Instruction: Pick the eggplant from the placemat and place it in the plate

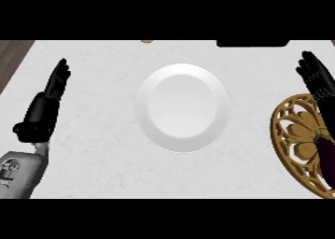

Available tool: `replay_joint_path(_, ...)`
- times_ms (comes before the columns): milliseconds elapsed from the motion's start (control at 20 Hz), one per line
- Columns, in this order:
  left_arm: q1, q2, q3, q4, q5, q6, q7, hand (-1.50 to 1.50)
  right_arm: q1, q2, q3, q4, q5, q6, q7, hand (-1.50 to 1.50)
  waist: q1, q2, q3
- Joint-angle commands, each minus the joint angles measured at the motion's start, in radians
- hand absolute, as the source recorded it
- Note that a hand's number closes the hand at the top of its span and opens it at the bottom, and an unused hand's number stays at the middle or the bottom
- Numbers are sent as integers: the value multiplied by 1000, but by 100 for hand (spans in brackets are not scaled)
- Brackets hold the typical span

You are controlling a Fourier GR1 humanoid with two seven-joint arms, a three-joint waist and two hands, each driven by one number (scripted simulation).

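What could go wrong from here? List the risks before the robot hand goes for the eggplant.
1. The eggplant lies at the view's right edge, partly behind the right robot hand and forearm, so the grasp may be poorly seen.
2. The gold placemat is openwork; fingers could catch in its cutouts or drag it.
3. The white plate sits apart to the left; the carry crosses open counter, and a sideways bump could shift the plate.

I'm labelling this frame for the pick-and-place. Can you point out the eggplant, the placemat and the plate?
eggplant (331,156): head view, on its dark purple body near the right edge.
placemat (291,125): head view, on its golden openwork left rim.
plate (182,107): head view, on its bare white centre.
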Motion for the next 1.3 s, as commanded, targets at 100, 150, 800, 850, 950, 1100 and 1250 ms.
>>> replay_joint_path(100,123,-35,-1,34,8,35,89,0,35,-25,-68,27,-296,238,53,150,-19,8,-29)
replay_joint_path(150,118,-57,-1,62,31,34,145,0,6,-20,-61,73,-345,283,69,150,-6,15,-28)
replay_joint_path(800,208,-139,-10,66,81,81,288,0,266,-107,-186,318,-284,502,-424,-150,-51,10,-21)
replay_joint_path(850,181,-159,-43,42,54,103,319,0,258,-157,-201,336,-290,595,-490,-150,-43,9,-24)
replay_joint_path(950,206,-147,-45,41,51,88,315,0,264,-259,-168,412,-144,717,-609,-150,-20,13,-25)
replay_joint_path(1100,199,-167,-64,24,52,81,329,0,184,-360,-149,459,40,712,-693,-150,-1,15,-26)
replay_joint_path(1250,196,-144,-57,-5,37,93,359,0,185,-392,-100,412,225,564,-732,-150,-4,11,-27)
